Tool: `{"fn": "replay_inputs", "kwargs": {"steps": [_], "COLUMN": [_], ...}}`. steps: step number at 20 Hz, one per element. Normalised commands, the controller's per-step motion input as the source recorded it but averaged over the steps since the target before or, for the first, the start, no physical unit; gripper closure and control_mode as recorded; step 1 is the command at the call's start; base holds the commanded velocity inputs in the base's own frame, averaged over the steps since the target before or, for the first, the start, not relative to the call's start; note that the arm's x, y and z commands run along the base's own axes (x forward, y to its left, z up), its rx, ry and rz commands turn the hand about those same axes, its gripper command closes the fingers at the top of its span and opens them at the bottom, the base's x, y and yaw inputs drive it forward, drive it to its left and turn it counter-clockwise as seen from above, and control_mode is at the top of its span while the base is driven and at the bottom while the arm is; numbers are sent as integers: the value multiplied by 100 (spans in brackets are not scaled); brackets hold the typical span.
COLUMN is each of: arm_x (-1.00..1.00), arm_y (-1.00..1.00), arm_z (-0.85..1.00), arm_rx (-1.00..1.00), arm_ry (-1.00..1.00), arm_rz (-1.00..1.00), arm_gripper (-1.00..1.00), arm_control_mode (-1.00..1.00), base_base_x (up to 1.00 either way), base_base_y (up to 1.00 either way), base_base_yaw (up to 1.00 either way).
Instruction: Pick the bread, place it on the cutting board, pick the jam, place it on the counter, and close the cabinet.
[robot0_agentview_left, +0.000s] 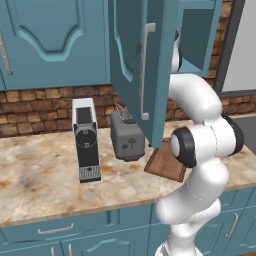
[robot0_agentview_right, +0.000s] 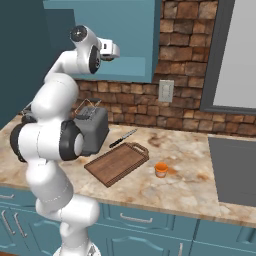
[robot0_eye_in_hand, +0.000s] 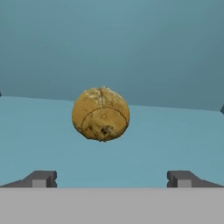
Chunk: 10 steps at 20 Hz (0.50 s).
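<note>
Item: bread (robot0_eye_in_hand: 101, 114). Round tan bun, cracked crust. Location: on the teal shelf inside the cabinet (robot0_agentview_left: 135, 65), ahead of the end effector (robot0_eye_in_hand: 112, 178) and a little to one side of its centre line in the hand view. Not touched.

Item: end effector. Jaws spread fully apart, empty; the two dark fingertips (robot0_eye_in_hand: 41, 178) stand well to either side of the bun and short of it. Judged purpose: lined up for a grasp, with the wide opening leaving room to pass around the bun.

Item: cabinet. Door swung wide, long silver bar handle toward the room. In the right base view the hand is raised to the cabinet's opening. The door must stay open until the contents are out.

Item: cutting board (robot0_agentview_right: 118, 162). Dark wood, flat on the desk (robot0_agentview_right: 190, 185), near its front edge beside the toaster (robot0_agentview_right: 92, 127). Bare, ready to receive the bun.

Item: jam (robot0_agentview_right: 161, 169). Small orange jar, standing on the desk just beside the board's handle end; judged already placed.

Other items: black knife (robot0_agentview_right: 123, 138) behind the board; coffee machine (robot0_agentview_left: 86, 139) toward the desk's left.

Obstructions: the open door hangs over the toaster and board in the left base view; judged the main thing to clear on withdrawal.
</note>
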Motion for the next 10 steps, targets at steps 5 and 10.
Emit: {"fn": "replay_inputs", "kwargs": {"steps": [5, 10], "arm_x": [18, 21], "arm_y": [6, 2], "arm_z": [0, 0], "arm_rx": [0, 0], "arm_ry": [0, 0], "arm_rz": [0, 0], "arm_gripper": [-100, -100], "arm_control_mode": [-100, -100], "base_base_x": [0, 0], "base_base_y": [0, 0], "base_base_yaw": [0, 0]}}
